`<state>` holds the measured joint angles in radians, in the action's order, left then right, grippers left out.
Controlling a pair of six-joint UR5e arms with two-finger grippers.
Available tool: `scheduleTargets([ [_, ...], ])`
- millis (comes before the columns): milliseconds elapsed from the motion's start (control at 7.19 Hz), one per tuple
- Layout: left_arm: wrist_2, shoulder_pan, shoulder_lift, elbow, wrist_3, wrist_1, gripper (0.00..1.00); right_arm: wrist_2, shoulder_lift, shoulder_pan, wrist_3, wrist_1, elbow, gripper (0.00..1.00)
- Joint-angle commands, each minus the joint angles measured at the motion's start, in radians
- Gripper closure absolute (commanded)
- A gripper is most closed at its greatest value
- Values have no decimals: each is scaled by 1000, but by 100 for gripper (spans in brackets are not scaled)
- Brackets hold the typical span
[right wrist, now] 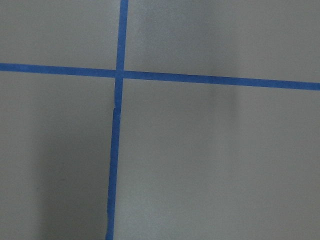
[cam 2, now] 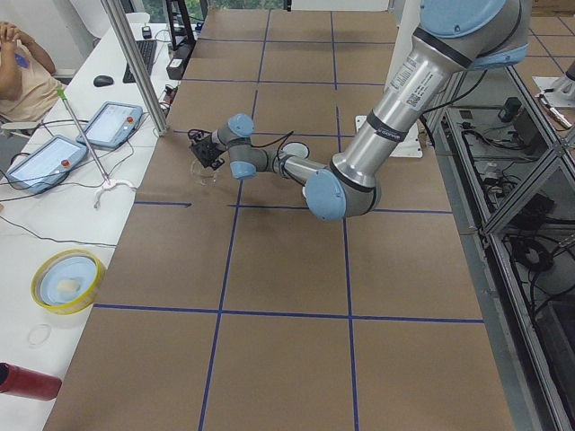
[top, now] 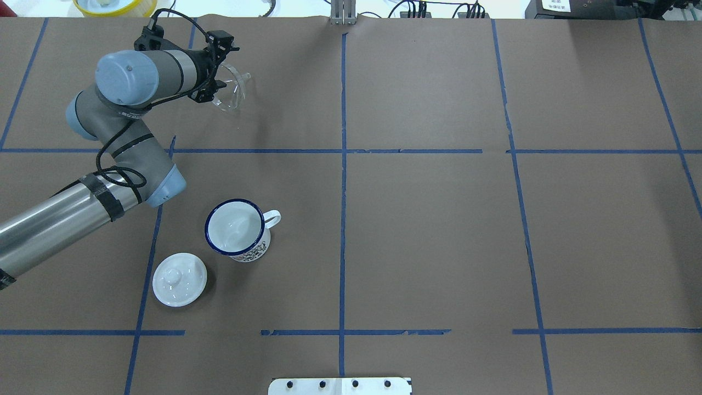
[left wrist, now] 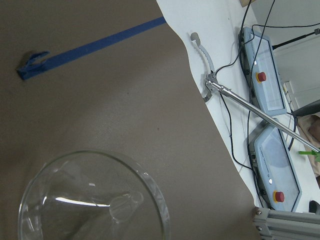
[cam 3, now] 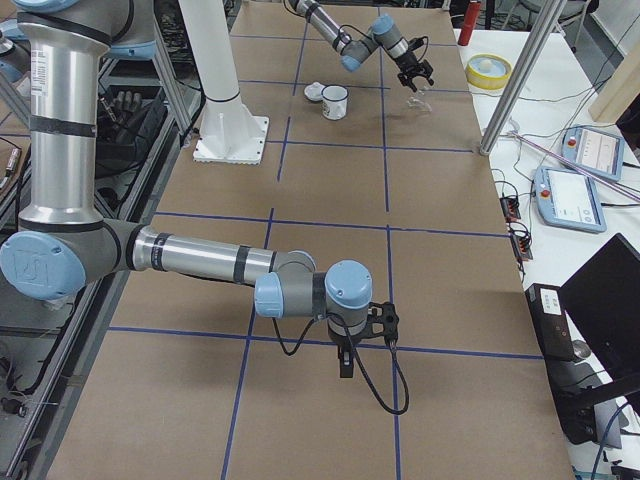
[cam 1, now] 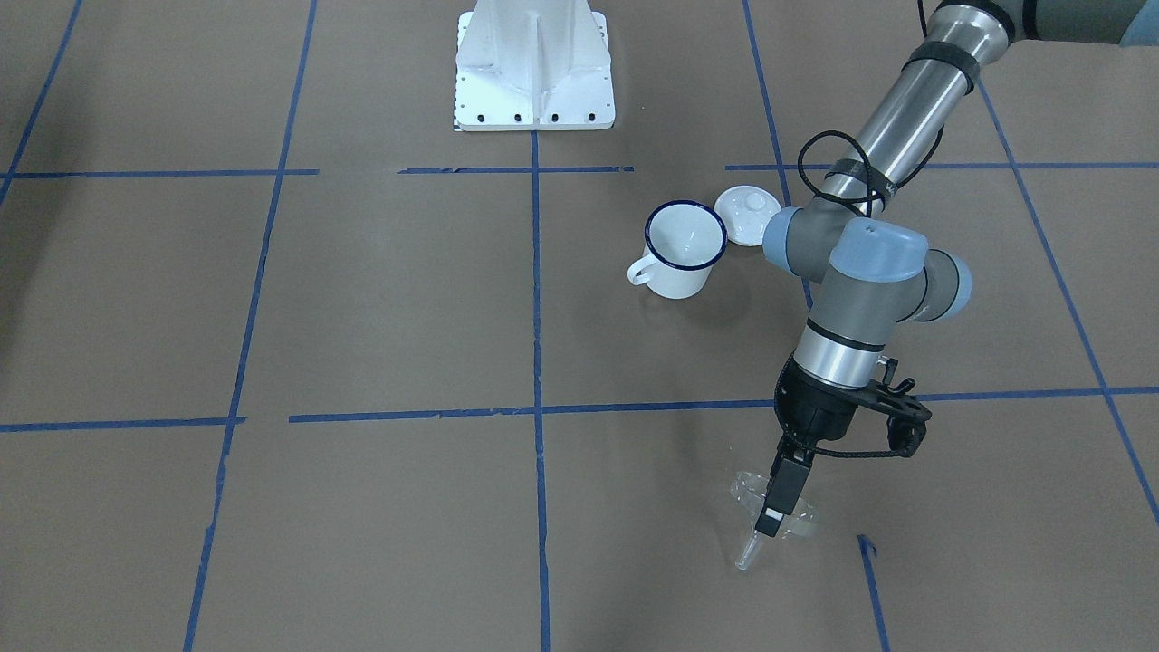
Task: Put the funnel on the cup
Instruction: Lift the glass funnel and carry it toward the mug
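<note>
The clear funnel (cam 1: 748, 490) lies tilted below my left gripper (cam 1: 775, 518), spout (cam 1: 744, 554) pointing down and away from the robot, near the table's far edge. The gripper is only starting to close at the funnel's rim; both show in the overhead view, the funnel (top: 235, 93) beside the gripper (top: 218, 92). The left wrist view shows the funnel (left wrist: 95, 200) from inside its rim. The white mug with a dark blue rim (top: 237, 230) stands upright and empty, nearer the robot, handle to the right. My right gripper (cam 3: 345, 362) shows only in the exterior right view, low over the table; I cannot tell its state.
A white knobbed lid (top: 179, 278) lies beside the mug (cam 1: 684, 249), under the left arm's forearm. The white robot base (cam 1: 534, 72) stands at the near edge. A yellow bowl (top: 112, 5), a metal pole (cam 2: 135, 63) and teach pendants sit beyond the far edge.
</note>
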<state>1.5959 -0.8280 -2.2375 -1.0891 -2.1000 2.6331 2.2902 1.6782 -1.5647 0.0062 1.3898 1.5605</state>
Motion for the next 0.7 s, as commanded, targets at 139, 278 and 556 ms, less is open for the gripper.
scheduleTargets([
  [139, -17, -3, -5, 21, 4, 22, 91, 0, 0, 0, 0, 0, 1, 0],
  [278, -19, -3, -4, 21, 11, 22, 100, 0, 0, 0, 0, 0, 0, 0],
  [556, -19, -5, -1, 20, 18, 22, 100, 0, 0, 0, 0, 0, 0, 0],
])
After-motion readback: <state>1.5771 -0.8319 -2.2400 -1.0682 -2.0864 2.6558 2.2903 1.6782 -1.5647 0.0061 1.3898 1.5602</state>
